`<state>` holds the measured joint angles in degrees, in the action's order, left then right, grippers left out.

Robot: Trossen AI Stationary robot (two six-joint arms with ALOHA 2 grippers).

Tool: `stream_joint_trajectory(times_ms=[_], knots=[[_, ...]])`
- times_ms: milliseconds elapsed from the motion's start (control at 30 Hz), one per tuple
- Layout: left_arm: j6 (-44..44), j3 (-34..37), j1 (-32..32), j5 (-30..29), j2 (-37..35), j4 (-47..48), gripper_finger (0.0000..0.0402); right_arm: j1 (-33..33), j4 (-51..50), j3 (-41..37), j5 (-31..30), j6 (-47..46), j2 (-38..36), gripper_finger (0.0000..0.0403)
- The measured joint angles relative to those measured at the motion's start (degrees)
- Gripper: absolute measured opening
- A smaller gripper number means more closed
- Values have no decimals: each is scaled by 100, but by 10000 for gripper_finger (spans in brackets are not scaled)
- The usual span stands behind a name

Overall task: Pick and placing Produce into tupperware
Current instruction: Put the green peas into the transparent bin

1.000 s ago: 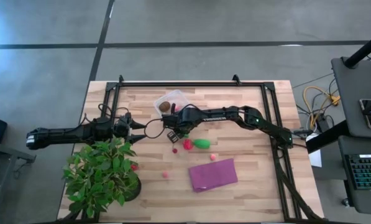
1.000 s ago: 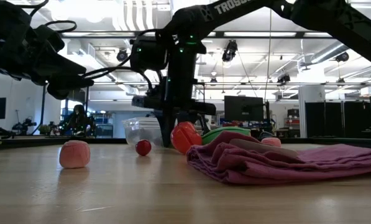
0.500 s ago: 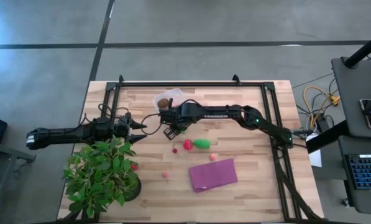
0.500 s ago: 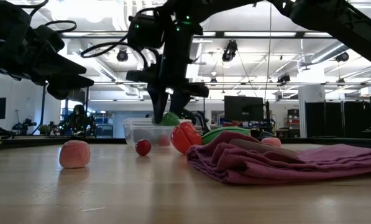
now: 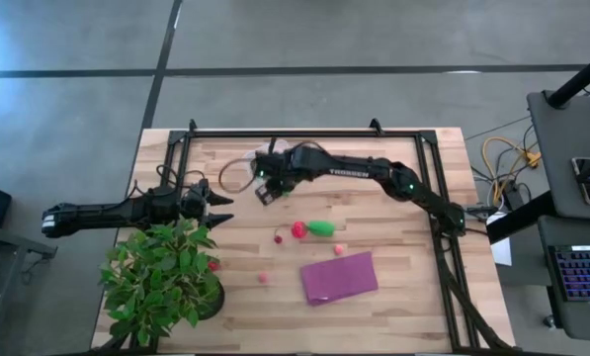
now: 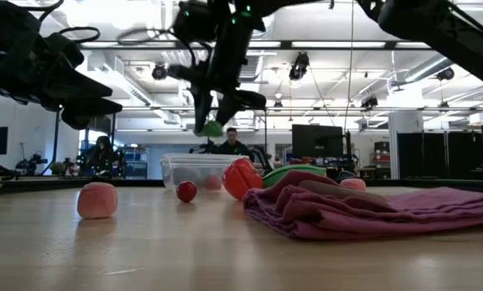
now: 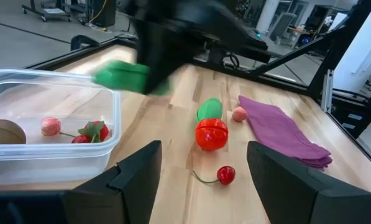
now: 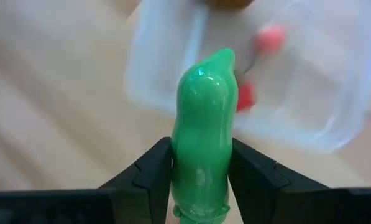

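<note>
A green oblong piece of produce (image 8: 203, 143) sits clamped between the two dark fingers (image 8: 154, 171) of the right gripper (image 6: 211, 121), which holds it up in the air above the near edge of the tupperware (image 6: 194, 170). In the high view that gripper (image 5: 263, 185) is just at the container's corner, toward the middle of the worktop (image 5: 403, 287).

The clear tupperware (image 7: 79, 146) rests on the worktop near its far edge and has a brown ball (image 7: 2, 132), a small pink piece (image 7: 50, 126) and tiny red berries (image 7: 93, 130) in it.

Still lying on the wood are a red round piece (image 5: 298, 229) touching a second green oblong piece (image 5: 322, 228), a red berry (image 5: 278, 238) just beside them, and two pink pieces (image 5: 340, 249) (image 5: 263, 278) farther toward the front. A purple cloth (image 5: 339, 278) lies flat near the front right.

The left gripper (image 5: 213, 205) hangs beside the leafy potted plant (image 5: 161, 277), its fingers (image 7: 135, 180) partly apart with nothing between them.
</note>
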<state>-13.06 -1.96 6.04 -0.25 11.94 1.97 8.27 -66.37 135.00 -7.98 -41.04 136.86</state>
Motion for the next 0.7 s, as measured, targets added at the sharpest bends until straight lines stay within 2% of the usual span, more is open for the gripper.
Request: stream_joint_trajectory(times_ms=[167, 433, 600, 700], knots=[[0, 0, 0, 0, -4, -11, 224, 473, 329, 0, 8, 174, 0, 136], [-2, 0, 0, 2, -3, -8, 224, 1150, 907, -20, 386, 635, 45, 136], [-1, 0, 0, 2, -2, -7, 224, 1325, 896, -31, 1087, 1094, 258, 139], [0, 0, -1, 2, -8, -7, 224, 1304, 953, -31, 1152, 1399, 370, 150]])
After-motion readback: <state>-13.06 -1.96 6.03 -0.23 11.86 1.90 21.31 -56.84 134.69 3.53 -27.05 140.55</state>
